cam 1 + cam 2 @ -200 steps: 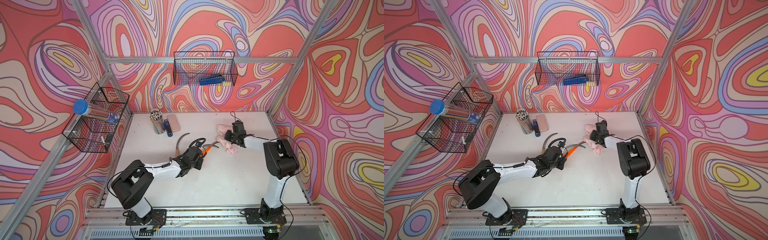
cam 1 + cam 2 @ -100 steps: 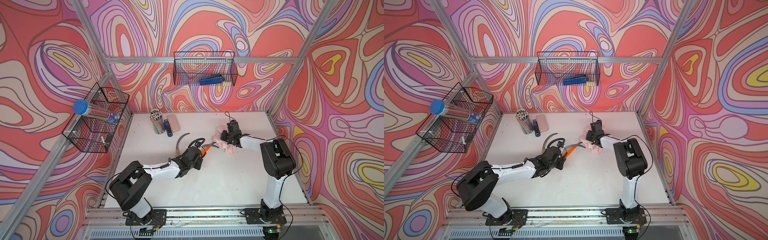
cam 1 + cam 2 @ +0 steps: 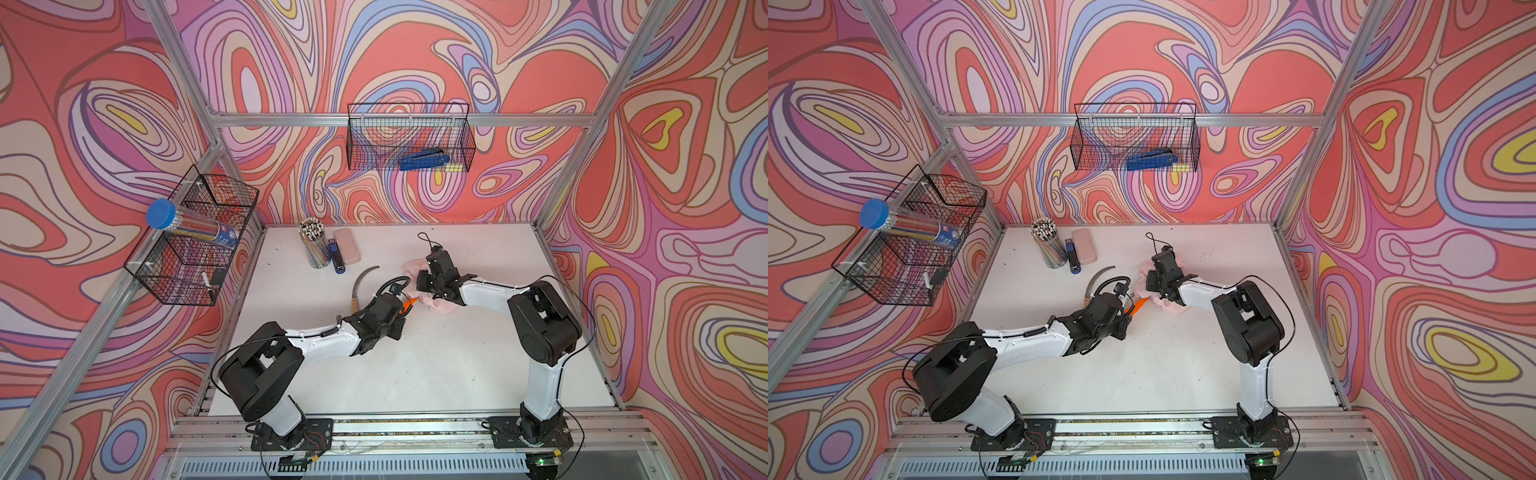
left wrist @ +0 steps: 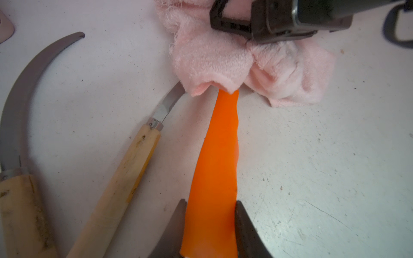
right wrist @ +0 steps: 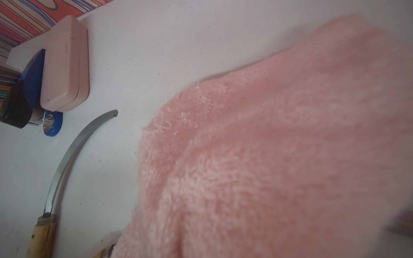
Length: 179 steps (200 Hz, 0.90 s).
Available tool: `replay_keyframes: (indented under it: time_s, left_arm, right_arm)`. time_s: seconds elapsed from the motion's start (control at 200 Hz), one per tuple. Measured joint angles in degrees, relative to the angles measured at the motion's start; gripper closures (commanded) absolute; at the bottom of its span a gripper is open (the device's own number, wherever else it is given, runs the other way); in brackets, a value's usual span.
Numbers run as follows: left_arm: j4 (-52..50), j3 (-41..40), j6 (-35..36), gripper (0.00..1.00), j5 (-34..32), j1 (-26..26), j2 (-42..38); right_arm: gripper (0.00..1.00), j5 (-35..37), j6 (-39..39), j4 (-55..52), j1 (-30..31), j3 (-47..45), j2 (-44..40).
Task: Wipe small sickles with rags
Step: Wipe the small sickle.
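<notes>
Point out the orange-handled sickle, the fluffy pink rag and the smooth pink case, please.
orange-handled sickle (image 4: 214,156): left wrist view, middle of the orange handle.
pink rag (image 4: 212,60): left wrist view, the fluffy fold lying over the handle's far end.
pink case (image 5: 64,62): right wrist view, its flat lid.

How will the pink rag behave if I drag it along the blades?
Probably floppy: the rag is bunched in soft folds and drapes over the orange-handled sickle. Its fluffy pile may catch on the wooden-handled sickle's blade tucked under it rather than slide.

Robot lab cell: aluminium frame (image 3: 399,120), swirl-printed walls (image 3: 104,83), white table (image 3: 436,374).
</notes>
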Motion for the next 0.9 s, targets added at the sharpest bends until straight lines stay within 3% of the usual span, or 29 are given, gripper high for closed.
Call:
replay_keyframes:
  time_s: [0.155,0.501,0.746,0.896]
  left_arm:
    - [-0.02,-0.02,0.0,1.0,0.0,0.0,0.0]
    - [-0.04,-0.66,0.04,1.0,0.07,-0.02,-1.6]
    - [-0.04,-0.66,0.0,1.0,0.39,-0.02,-1.6]
    - [0.0,-0.63,-0.66,1.0,-0.33,-0.11,-1.6]
  right_arm:
    - [1.0,-0.46,-0.07,0.59,-2.25,-0.87,0.0]
    - [1.0,-0.46,1.4,4.13,-16.68,-7.21,-0.17]
    - [1.0,1.05,2.93,5.6,-17.84,-11.65,-4.55]
    - [1.0,1.99,2.95,4.31,-17.84,-15.34,-12.7]
